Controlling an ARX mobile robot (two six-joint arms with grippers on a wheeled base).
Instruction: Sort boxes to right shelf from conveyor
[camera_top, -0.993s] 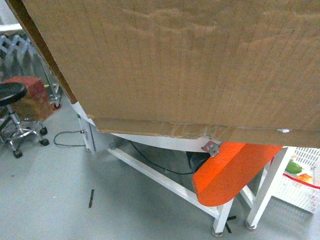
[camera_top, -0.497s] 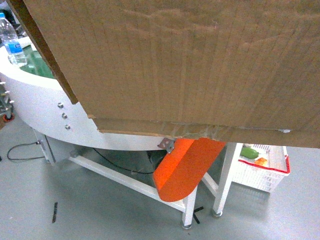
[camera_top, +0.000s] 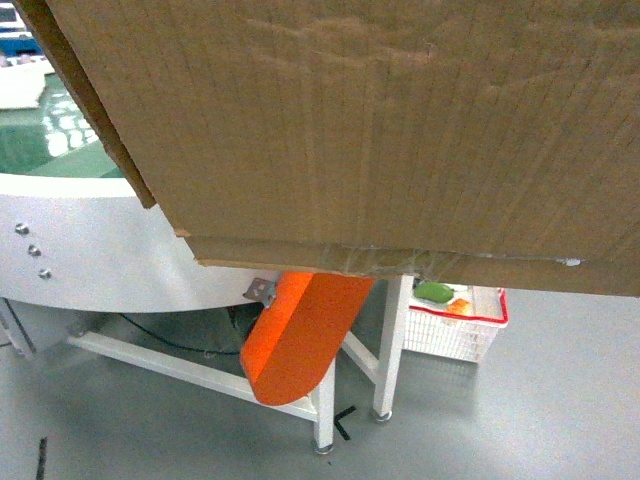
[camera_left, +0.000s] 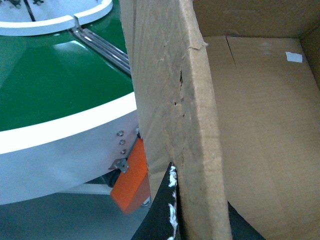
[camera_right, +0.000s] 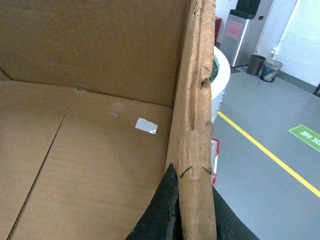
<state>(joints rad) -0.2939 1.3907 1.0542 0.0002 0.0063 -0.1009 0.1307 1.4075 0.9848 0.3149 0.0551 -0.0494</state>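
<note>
On the far left the conveyor (camera_top: 60, 150) curves away, its green belt edged in white, with an orange side guard (camera_top: 300, 335) hanging below it and a white basket (camera_top: 455, 325) on the floor (camera_top: 560, 400) further right. The cardboard box (camera_top: 380, 130) is off the belt and held up in the air, filling most of the head view, its plain lower edge running left to right across the frame. The left tool (camera_left: 175, 212) pinches the box's left wall, one dark finger outside and one inside the ragged rim, so the wall rises straight out of the jaws. Across the open inside of the box, where a small white sticker (camera_right: 146, 126) lies on the bottom panel, the right tool (camera_right: 190, 215) pinches the right wall in the same way. So the box lies between the two tools with its long axis running from one to the other, and neither arm is the nearer: each holds its own end. The right shelf shows in none of the views, so I cannot say which way it lies from the box. I judge that the carry hangs on both pinches keeping pace, since the torn rim looks soft and a wall could slip or buckle if one side leads.
</note>
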